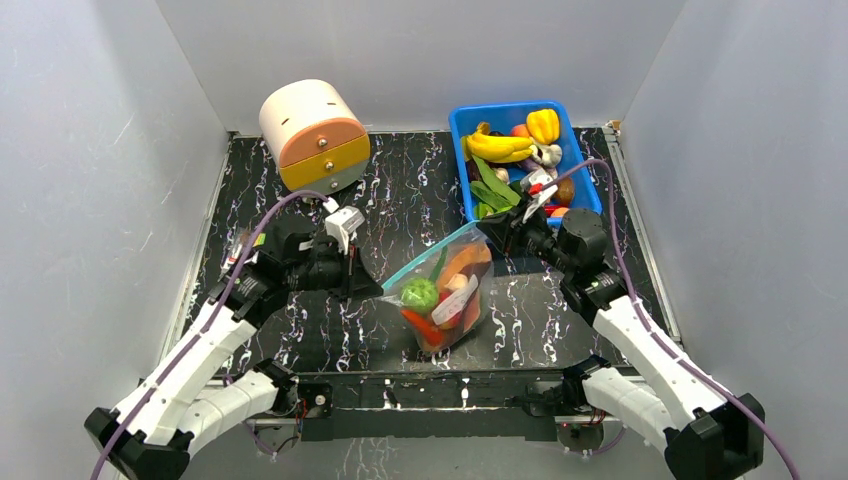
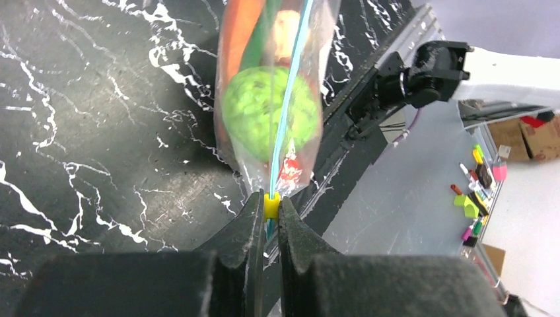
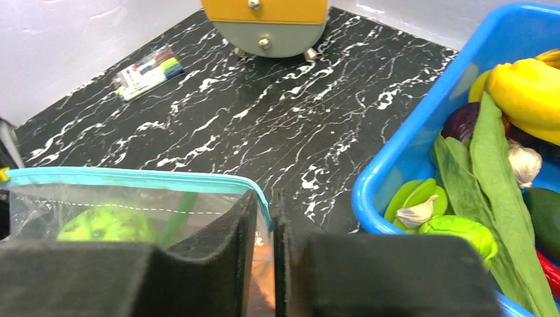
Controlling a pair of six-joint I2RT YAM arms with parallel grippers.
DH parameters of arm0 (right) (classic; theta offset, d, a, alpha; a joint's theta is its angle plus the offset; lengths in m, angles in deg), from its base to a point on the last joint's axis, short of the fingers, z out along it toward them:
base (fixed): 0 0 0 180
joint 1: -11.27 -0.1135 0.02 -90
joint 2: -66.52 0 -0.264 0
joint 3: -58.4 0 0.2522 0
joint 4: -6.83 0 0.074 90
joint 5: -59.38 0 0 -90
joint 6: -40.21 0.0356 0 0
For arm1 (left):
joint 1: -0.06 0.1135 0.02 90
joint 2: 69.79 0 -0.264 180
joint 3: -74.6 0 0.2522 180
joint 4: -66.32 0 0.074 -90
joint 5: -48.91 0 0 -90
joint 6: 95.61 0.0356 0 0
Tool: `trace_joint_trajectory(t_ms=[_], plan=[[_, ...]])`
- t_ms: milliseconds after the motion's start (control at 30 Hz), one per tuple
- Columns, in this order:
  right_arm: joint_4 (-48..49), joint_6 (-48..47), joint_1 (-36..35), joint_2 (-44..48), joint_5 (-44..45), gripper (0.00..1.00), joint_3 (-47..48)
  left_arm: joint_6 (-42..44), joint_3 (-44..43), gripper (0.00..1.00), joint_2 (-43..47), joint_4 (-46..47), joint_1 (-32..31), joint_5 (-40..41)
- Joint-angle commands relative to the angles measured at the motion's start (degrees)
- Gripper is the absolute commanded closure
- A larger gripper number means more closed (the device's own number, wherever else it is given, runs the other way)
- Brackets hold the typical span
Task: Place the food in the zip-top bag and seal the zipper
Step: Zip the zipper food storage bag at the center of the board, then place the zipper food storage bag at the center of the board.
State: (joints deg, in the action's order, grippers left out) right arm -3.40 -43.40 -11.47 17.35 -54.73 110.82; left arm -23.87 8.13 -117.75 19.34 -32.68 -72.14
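Clear crinkly plastic, the bag [image 1: 448,300] sits at the middle of the counter [image 1: 300,330] between the two arms. Its mouth edge is lifted and stretched from one arm to the other, and its body sags toward the near side. Through the plastic show a round green piece [image 1: 420,294], an orange one [image 1: 462,265] and a red one [image 1: 420,325]. The zipper [image 3: 132,177] runs along the top as one thin teal line. Neither wrist view shows a gap in it, so it looks pressed closed over the stretch that can be seen.

The left jaws are pressed together on the zipper's end, right at a small yellow tab [image 2: 271,206]. The right jaws stand close with only a slit between them. The bag's opposite corner runs into that slit, so they seem to pinch it, though I cannot tell how firmly.

Just beyond the right arm, a blue bin [image 3: 396,158] holds more toy food, a banana [image 1: 500,148] among it. A round drawer unit [image 1: 313,135] stands at the far left, with a pack of markers [image 3: 148,69] nearer the left wall.

This looks like the sealing step, near its end. The next move calls for making sure the corner under the right jaws is closed. After that, both ends should be let go gently so the seal is not tugged apart.
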Motion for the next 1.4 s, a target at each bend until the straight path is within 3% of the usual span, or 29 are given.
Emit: trace_joint_trajectory(t_ms=[0,100,367,400,433,467,667,900,1133,1200,1333,1367], plan=[[9.3,0.6,0.7,-0.5,3.6,0.78,1.2,-6.1,-0.5,1.00,-2.2,1.1,0.1,4.1],[8.4,0.4,0.8,0.6,5.1,0.60,1.3,-6.3,-0.7,1.00,-2.5,0.4,0.0,9.1],[5.0,0.3,0.7,7.2,9.1,0.35,2.2,-6.8,-2.7,1.00,-5.3,-3.0,0.1,26.9],[4.5,0.6,0.7,7.8,9.2,0.27,2.4,-7.2,-2.5,1.00,-5.7,-3.2,0.1,28.3],[3.9,0.8,0.7,8.2,9.3,0.11,2.6,-7.4,-2.3,1.00,-5.9,-3.3,0.1,29.6],[3.2,1.1,0.8,8.6,9.4,0.03,2.8,-7.6,-2.1,1.00,-6.3,-3.6,0.1,30.7],[-3.4,6.5,0.7,8.2,14.9,0.02,5.7,-8.9,0.0,1.00,-6.5,-3.4,0.2,37.3],[-10.6,10.8,0.7,4.2,16.7,0.02,10.2,-8.5,-0.8,1.00,-10.2,-5.5,0.5,51.5],[-12.6,13.5,0.8,3.5,17.7,0.02,10.8,-9.5,-0.4,1.00,-4.7,-4.5,2.4,57.3],[-12.7,14.2,0.7,3.6,17.8,0.02,10.9,-9.4,-0.9,0.90,-3.8,-5.0,2.5,57.8],[-12.5,14.3,0.8,3.8,19.2,0.02,10.9,-9.0,-2.1,0.52,-1.9,-5.7,2.5,57.4],[-12.5,14.3,0.7,3.9,19.6,0.02,10.9,-8.7,-2.6,0.47,-1.5,-5.8,2.4,56.8]])
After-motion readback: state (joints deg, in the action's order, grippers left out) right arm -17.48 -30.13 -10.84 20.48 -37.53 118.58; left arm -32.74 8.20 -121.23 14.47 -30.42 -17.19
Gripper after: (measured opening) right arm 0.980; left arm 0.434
